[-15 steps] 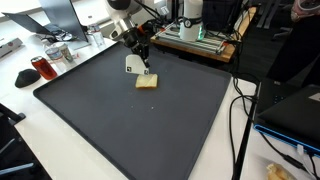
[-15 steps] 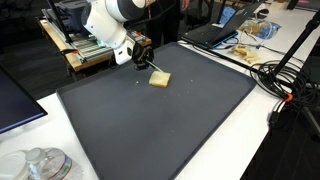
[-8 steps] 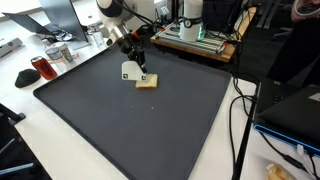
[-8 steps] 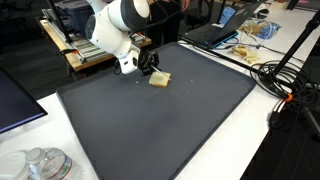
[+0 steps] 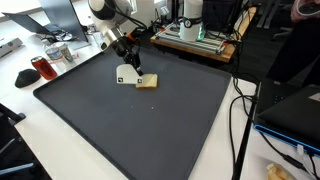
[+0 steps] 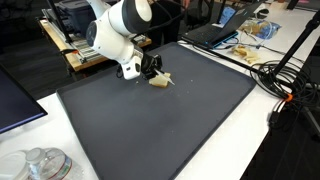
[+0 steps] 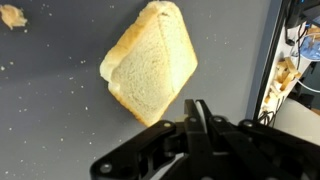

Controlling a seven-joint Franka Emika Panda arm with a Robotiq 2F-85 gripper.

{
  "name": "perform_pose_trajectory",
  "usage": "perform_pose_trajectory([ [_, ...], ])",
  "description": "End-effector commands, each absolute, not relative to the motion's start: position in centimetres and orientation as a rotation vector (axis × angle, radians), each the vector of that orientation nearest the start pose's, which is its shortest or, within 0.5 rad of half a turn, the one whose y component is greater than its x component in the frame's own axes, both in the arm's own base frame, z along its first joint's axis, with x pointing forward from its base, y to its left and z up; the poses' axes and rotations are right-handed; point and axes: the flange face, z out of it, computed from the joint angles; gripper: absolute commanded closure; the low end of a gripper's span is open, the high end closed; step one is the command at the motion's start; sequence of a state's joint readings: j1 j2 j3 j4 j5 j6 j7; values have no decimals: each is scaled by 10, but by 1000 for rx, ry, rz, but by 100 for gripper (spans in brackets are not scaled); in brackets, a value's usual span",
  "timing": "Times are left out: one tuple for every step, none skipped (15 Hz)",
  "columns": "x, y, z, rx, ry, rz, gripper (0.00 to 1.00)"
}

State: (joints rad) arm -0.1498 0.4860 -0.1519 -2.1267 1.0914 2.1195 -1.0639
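bread: one slice (image 7: pixel 150 65), pale inside with a tan crust, lying flat on the mat (image 7: pixel 60 120)
where: far part of the mat in both exterior views (image 5: pixel 147 82) (image 6: pixel 160 79), near its back edge, well apart from the other edges
gripper: (image 7: pixel 200 108) jaws clenched together with a thin, flat white piece between them; tips low, just beside the slice's edge; cannot tell whether they touch it
gripper, exterior views: (image 5: pixel 134 71) (image 6: pixel 152 68) angled down at the slice from the arm's side
handling: judged light, soft and spongy; would squash or tear under a hard pinch; not slippery, but sheds bits; likely to flop if held by one corner
where to grip: probably across two opposite crust edges, or pinched through the thickness near one edge, with a gentle squeeze; lying flat, the edge looks hard to get under
nearby: crumb (image 7: pixel 12 15) on the mat, well apart from the slice; tiny specks scattered around
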Motion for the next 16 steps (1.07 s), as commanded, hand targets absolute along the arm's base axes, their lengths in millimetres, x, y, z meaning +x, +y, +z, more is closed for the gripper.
perform_pose_trajectory([
  [535, -127, 164, -2355, 71, -101, 99],
  [537, -126, 164, -2368, 69, -87, 99],
  [540, -124, 165, -2383, 68, -68, 99],
  [542, -122, 167, -2394, 61, -49, 99],
  [545, -119, 168, -2409, 57, -30, 99],
  [547, -117, 170, -2420, 51, -12, 99],
  [550, -114, 172, -2435, 46, 5, 99],
  [552, -111, 174, -2440, 36, 14, 99],
  [554, -108, 175, -2454, 37, 27, 99],
  [556, -106, 176, -2467, 38, 33, 99],
  [559, -103, 177, -2473, 29, 45, 99],
  [562, -99, 179, -2498, 24, 46, 99],
  [564, -95, 181, -2505, 15, 51, 99],
  [567, -91, 182, -2534, 6, 59, 99],
  [569, -86, 183, -2559, -8, 68, 99],
  [571, -83, 184, -2583, -16, 76, 99],
])
